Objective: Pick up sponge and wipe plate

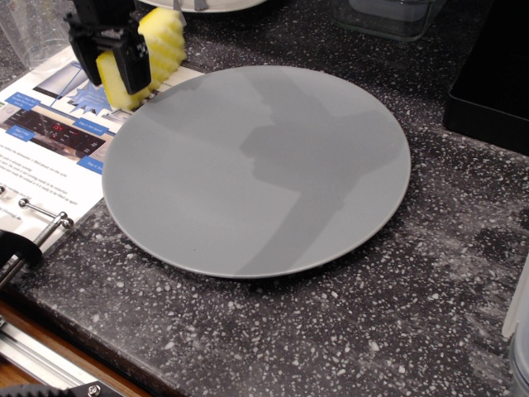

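Note:
The yellow sponge [165, 41] lies at the back left, on the edge of a printed leaflet and just beyond the rim of the grey plate [256, 165]. The plate lies flat in the middle of the dark speckled counter and has nothing on it. My gripper [111, 76] is down over the sponge's left end. One black finger [134, 62] stands in front of the sponge and the other is at its far left side. The jaws stand apart and the sponge does not look squeezed.
A printed leaflet [50, 124] lies left of the plate. A white dish [207, 4] shows at the top edge. A clear container [388, 16] and a black box [496, 83] stand at the back right. A metal clamp [33, 227] sits at the front left edge.

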